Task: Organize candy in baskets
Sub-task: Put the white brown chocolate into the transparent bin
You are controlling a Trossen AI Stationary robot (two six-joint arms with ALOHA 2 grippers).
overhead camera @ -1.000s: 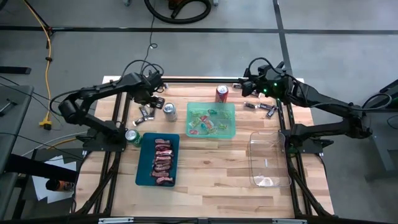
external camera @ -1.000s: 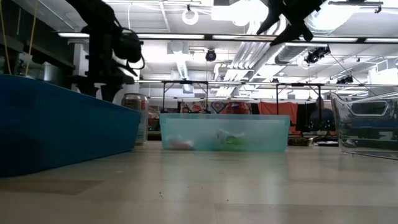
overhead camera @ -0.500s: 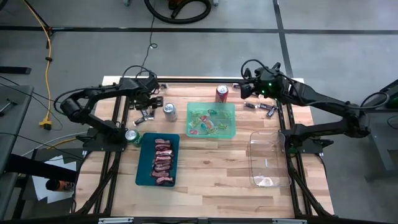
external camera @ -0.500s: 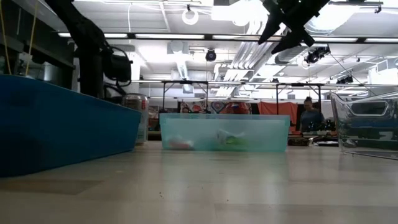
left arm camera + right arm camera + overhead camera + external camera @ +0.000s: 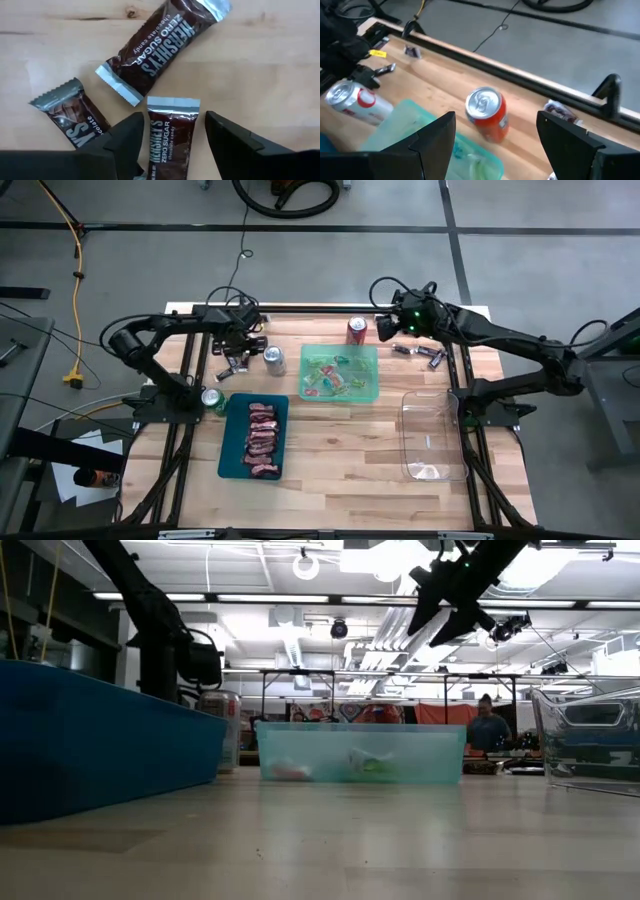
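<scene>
Dark-wrapped candy bars lie flat on the wood at the far left. My left gripper points straight down over them. It is open, with its fingers on either side of one small bar and apart from it. Two more bars lie beside that one. My right gripper hangs open above the far edge, over the red can. The dark teal basket holds red candy. The light green basket holds mixed candy. The clear basket stands at the right.
A silver can stands next to the left candy pile and a green can by the teal basket. More dark candy lies at the far right. A person is in the room behind the table.
My left gripper has come down onto the dark candy pile and rolled about its pointing line, staying open. My right gripper has moved toward the table's left and somewhat down, toward the red can, still open.
</scene>
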